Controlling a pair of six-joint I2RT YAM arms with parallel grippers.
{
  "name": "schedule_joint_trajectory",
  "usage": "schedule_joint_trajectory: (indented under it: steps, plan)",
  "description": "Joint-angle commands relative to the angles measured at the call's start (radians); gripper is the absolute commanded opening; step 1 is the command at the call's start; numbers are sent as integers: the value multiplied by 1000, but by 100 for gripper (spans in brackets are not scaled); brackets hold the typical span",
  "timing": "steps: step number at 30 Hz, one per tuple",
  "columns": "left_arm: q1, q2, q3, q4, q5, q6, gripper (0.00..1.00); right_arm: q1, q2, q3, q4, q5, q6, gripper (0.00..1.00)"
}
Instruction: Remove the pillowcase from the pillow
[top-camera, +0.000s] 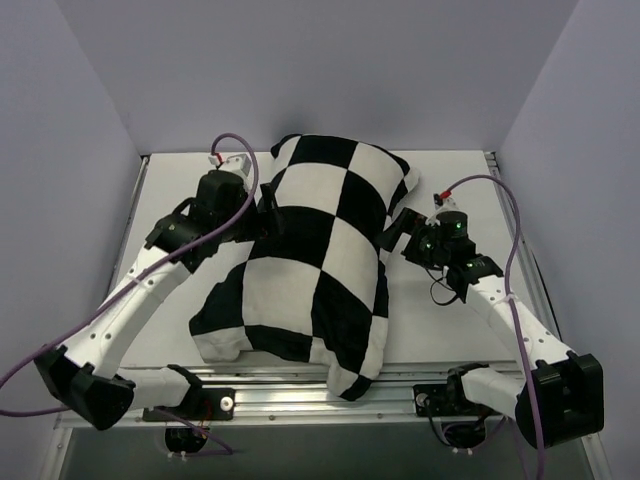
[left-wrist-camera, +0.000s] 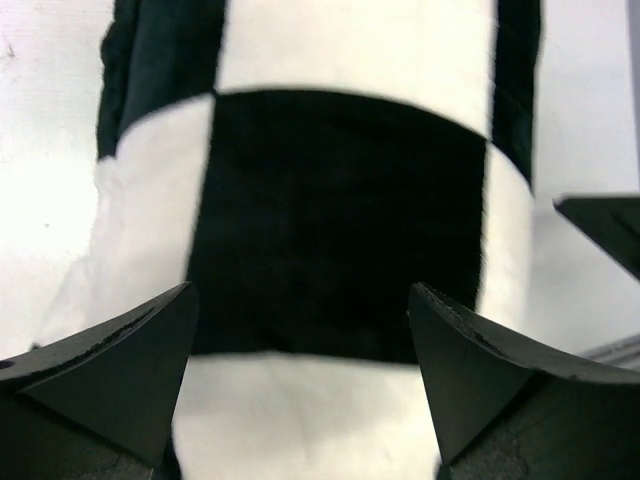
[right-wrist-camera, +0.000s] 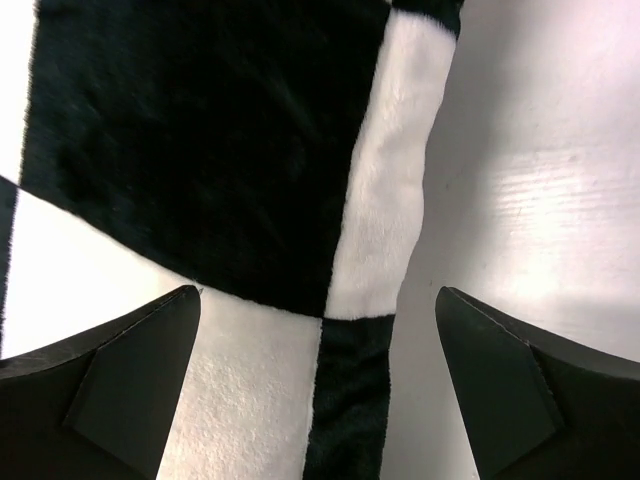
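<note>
Your left tool (top-camera: 262, 218) is spread wide just beside the left edge of the pillowcase (top-camera: 320, 250), and your right tool (top-camera: 393, 236) is spread at its right edge. The stuffed pillowcase lies between them mid-surface (top-camera: 425, 325), one near corner overhanging the front rail (top-camera: 270, 385). Bare surface lies outside each tool, up to the side walls (top-camera: 70, 150).

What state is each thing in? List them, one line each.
pillowcase: not yet removed, lying puffed full on the table.
pillow: fully covered, none showing.
left gripper: open, at the pillowcase's left side.
right gripper: open, at its right side.
</note>
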Motion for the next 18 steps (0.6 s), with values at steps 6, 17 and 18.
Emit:
schedule_joint_trajectory:
  steps: [6, 17, 18]
  plan:
    - [191, 251, 29, 150, 286, 89, 94, 23, 41, -81, 314, -74, 153, 100]
    - [192, 211, -373, 350, 312, -7, 94, 81, 319, -82, 581, -179, 187, 97]
    - [192, 210, -402, 366, 314, -15, 94, 89, 333, -81, 596, -192, 187, 85]
